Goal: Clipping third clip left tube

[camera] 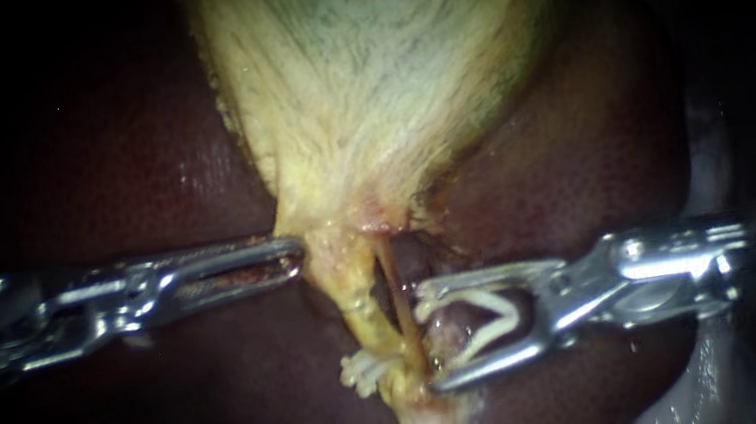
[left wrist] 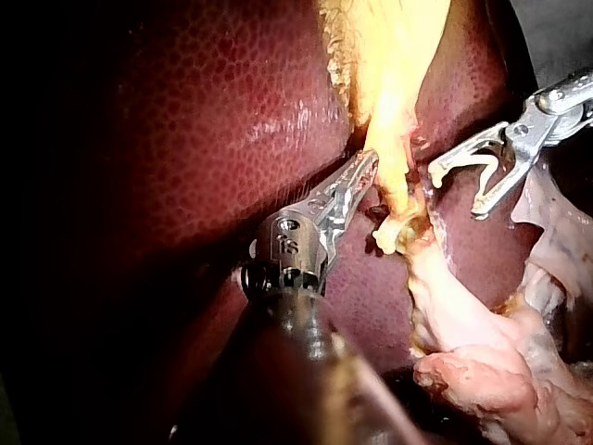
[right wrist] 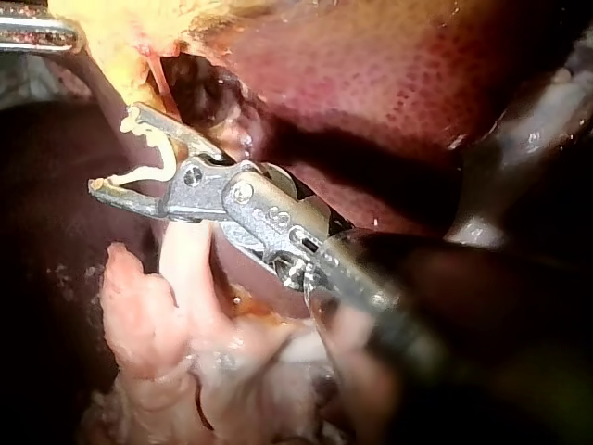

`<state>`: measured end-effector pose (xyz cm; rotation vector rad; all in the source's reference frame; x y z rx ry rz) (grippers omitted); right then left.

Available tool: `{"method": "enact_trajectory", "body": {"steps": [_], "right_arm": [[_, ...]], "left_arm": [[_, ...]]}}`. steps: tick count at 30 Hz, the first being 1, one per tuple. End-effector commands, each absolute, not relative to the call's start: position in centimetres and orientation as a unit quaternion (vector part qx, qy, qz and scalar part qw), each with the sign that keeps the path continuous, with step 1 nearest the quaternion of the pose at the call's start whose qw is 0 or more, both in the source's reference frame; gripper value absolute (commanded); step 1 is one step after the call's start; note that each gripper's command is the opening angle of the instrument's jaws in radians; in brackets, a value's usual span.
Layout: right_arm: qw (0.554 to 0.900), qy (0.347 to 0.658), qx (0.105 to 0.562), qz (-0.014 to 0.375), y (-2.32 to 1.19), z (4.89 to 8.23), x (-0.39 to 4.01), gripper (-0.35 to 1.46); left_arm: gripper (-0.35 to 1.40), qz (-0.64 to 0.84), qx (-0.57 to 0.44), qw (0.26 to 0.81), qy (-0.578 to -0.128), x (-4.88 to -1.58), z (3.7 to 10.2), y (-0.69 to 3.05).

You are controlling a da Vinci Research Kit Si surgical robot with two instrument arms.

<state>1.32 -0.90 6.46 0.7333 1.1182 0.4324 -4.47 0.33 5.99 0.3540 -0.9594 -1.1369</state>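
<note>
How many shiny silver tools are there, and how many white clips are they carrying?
Silver instruments: 2, the left instrument and the right instrument.
White clips carried: 1, the clip held between the right instrument's jaws.
Total: 3.

We count two slender silver metal instruments: one left instrument (camera: 288, 253), one right instrument (camera: 430, 335); one open white plastic clip (camera: 485, 299); one pale yellow-green gallbladder (camera: 374, 61); one dark red liver (camera: 140, 179); two thin tubes: one yellow tube (camera: 350, 292), one reddish tube (camera: 399, 300); white seated clips (camera: 361, 372), number unresolved
</note>
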Motion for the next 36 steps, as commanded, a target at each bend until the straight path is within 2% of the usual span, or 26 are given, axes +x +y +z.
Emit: {"method": "enact_trajectory", "body": {"steps": [1,7,13,23,29,36], "right_arm": [[0.763,0.511,0.339,0.203,-0.89,6.54,1.37,0.56],[0.763,0.510,0.335,0.214,-0.76,6.86,1.35,0.53],[0.774,0.496,0.326,0.218,-0.66,7.02,1.27,0.53],[0.785,0.489,0.316,0.212,-0.92,7.24,1.56,0.53],[0.780,0.485,0.345,0.193,-1.13,7.25,1.71,0.52],[0.753,0.505,0.380,0.182,-1.16,7.09,1.77,0.51]], "left_arm": [[-0.35,-0.515,0.160,0.721,-0.435,-4.48,5.97,0.32],[-0.35,-0.516,0.159,0.720,-0.436,-4.48,5.92,0.29],[-0.35,-0.517,0.158,0.720,-0.436,-4.49,5.88,0.27],[-0.35,-0.514,0.155,0.720,-0.439,-4.52,5.82,0.28],[-0.35,-0.514,0.155,0.720,-0.439,-4.53,5.82,0.28],[-0.35,-0.514,0.155,0.720,-0.439,-4.54,5.83,0.28]]}}
